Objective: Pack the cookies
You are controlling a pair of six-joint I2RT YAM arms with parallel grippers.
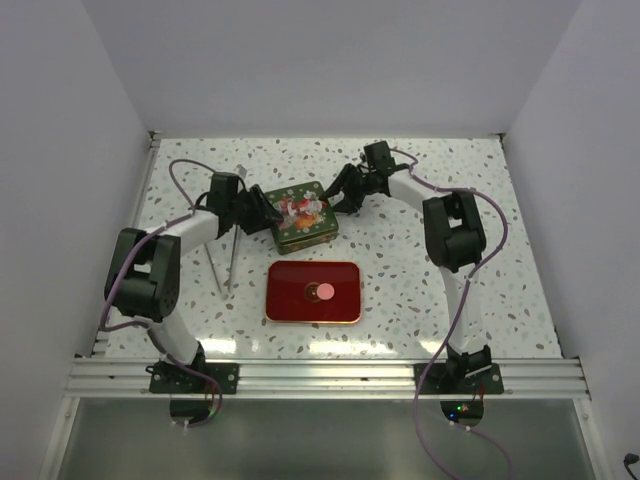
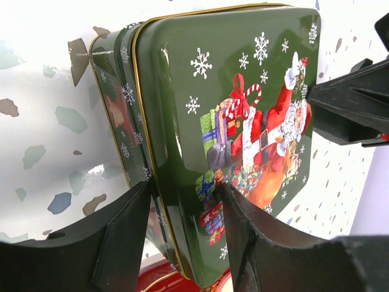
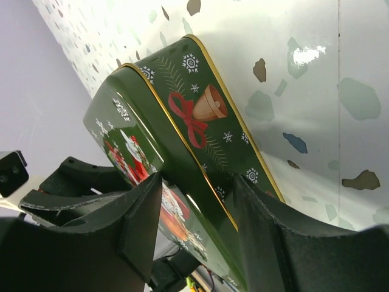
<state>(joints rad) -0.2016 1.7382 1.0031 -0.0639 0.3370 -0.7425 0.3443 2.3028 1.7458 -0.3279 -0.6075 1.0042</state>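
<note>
Two cookies, a dark brown one [image 1: 311,292] and a pink one [image 1: 327,292], lie in a red gold-rimmed tray [image 1: 290,310] at the table's middle. Behind it is a green tin with a Santa picture [image 1: 300,216] [image 2: 243,109] [image 3: 200,115], between both grippers. My left gripper [image 1: 262,215] [image 2: 185,185] is part open around its left edge, one finger on the top and one against the side. My right gripper [image 1: 338,203] [image 3: 197,179] straddles the opposite edge; whether its fingers press or stand just off is unclear.
Metal tongs [image 1: 226,262] lie on the speckled table [image 1: 450,320] beside the left arm. White walls close in the table at the back and both sides. The red tray's rim [image 2: 159,281] shows just below the tin in the left wrist view.
</note>
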